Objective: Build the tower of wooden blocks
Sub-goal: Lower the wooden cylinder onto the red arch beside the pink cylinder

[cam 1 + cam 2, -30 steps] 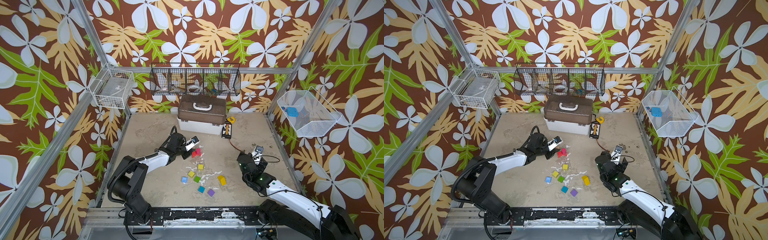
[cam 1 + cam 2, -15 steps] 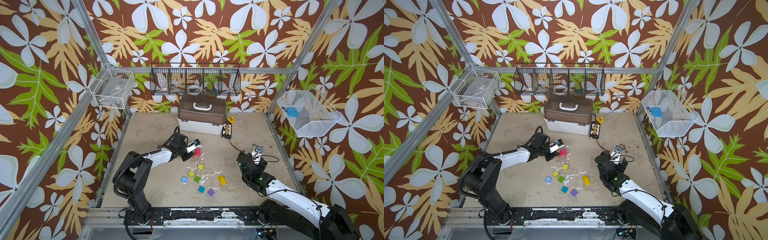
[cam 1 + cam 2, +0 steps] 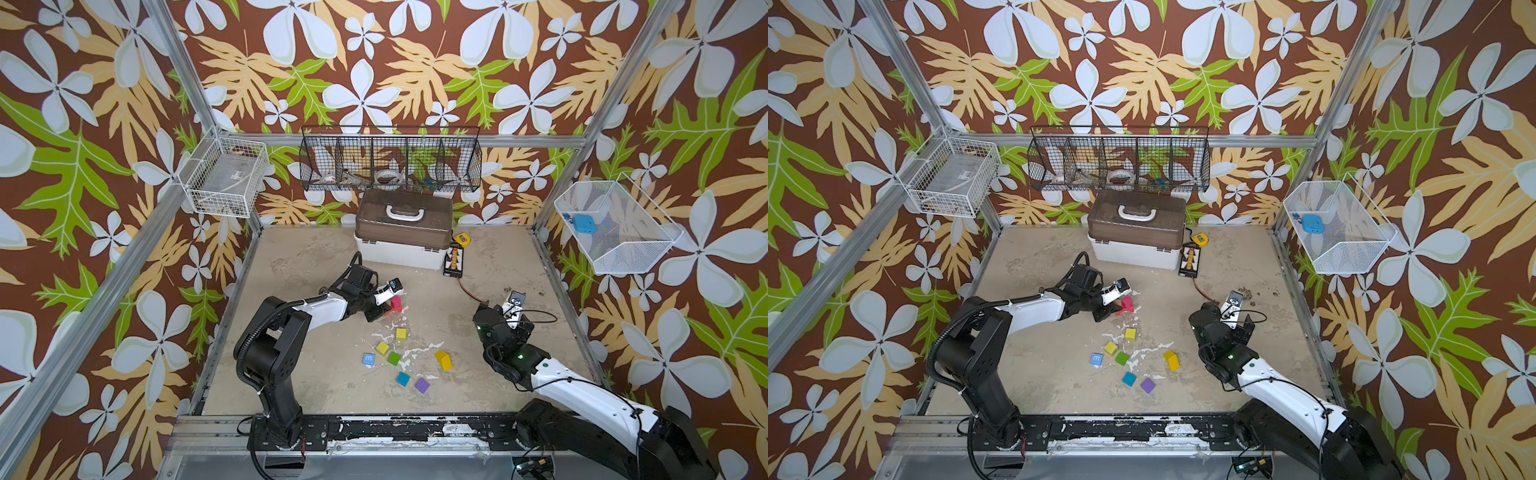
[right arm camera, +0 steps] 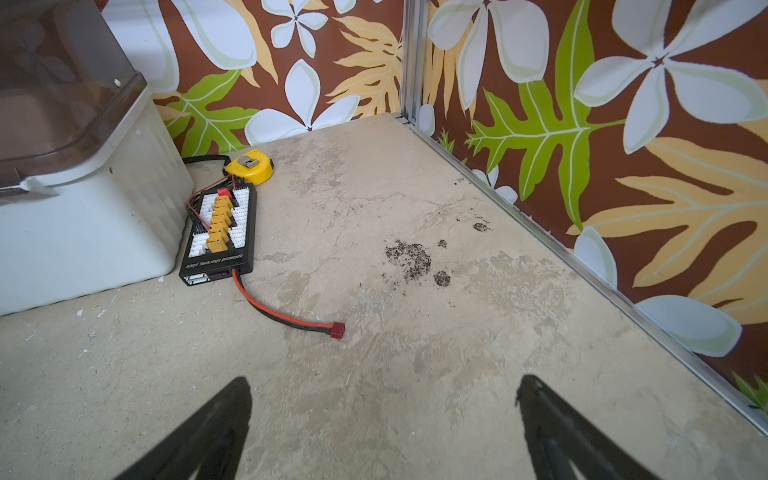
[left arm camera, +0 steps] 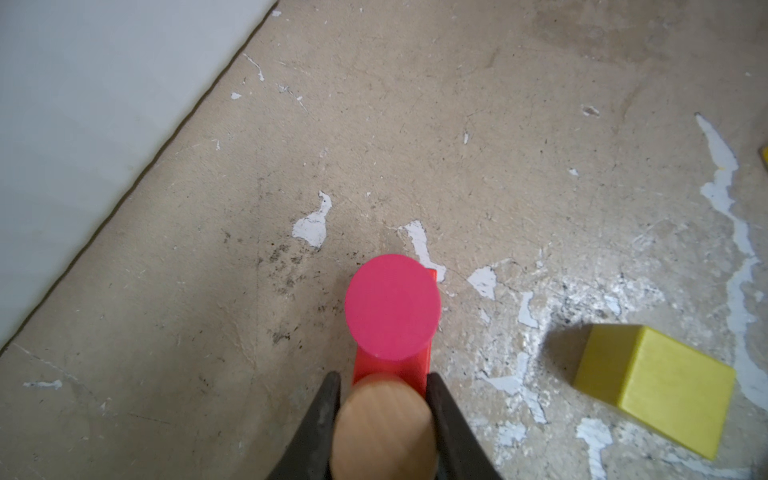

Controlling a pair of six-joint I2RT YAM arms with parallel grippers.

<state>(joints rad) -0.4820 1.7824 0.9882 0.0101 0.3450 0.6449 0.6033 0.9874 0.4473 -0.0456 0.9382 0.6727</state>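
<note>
On your tabletop the largest item is the white box with the brown lid, standing against the back wall. Your right gripper hangs over bare tabletop on the right side. Its jaws are spread wide with nothing between them, and it is well apart from every block. Your left gripper reaches toward the middle, just in front of the box, and is clamped on the tan cylinder, with a dark finger pressed against each side of it. Just beyond the fingertips, the red slab lies flat with the pink cylinder standing upright on its far end. The tan cylinder sits over the near end of the slab, close beside the pink one. You cannot tell from these views whether it touches the slab. The other blocks are scattered loose between the two arms, toward the front. The yellow rounded piece lies farthest to the right. The yellow cube lies nearest the left gripper. Then come the lime cube, the green cube, the blue cube, the teal cube and the purple cube.
</note>
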